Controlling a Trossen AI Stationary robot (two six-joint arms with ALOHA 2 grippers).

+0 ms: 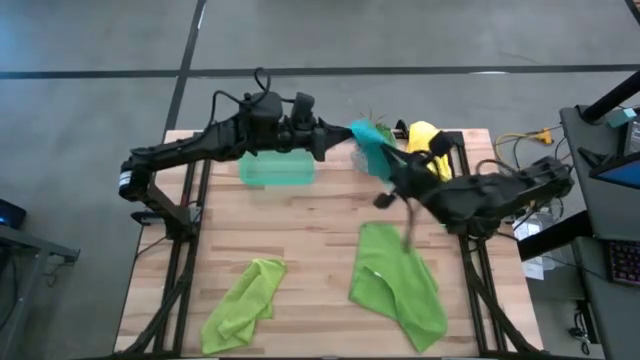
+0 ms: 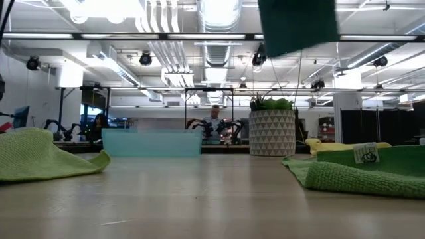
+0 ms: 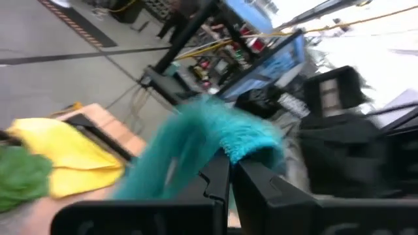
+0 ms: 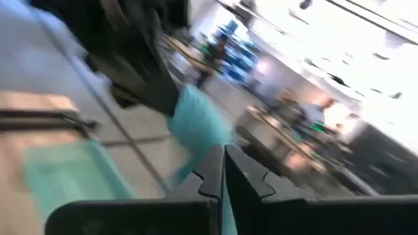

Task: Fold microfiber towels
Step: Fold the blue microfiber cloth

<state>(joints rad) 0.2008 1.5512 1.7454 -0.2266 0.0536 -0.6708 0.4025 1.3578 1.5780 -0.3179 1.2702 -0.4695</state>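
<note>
Holding the teal towel [image 1: 372, 140] up off the table, both arms meet just beside the potted plant [image 2: 271, 131]. The left gripper [image 3: 230, 171] is clamped on one edge of it, and the right gripper [image 4: 222, 171] has its fingers pressed together with teal cloth at the tips, so it looks to have pinched a second edge. In the low view the teal cloth hangs high above the plant, clear of the wood.

The yellow towel [image 1: 424, 138] lies just past the plant at the table's back corner. Two lime green towels wait on the near side, well away from the plant: one crumpled [image 1: 245, 300], one spread flatter [image 1: 397, 285]. The green tray [image 1: 277, 168] sits beside the plant, under the left arm.

To do this well, I'd say the two grips should draw apart evenly until the cloth hangs taut and square. Then lower it onto bare wood, away from tray and plant, so it lands flat for the first fold.
</note>
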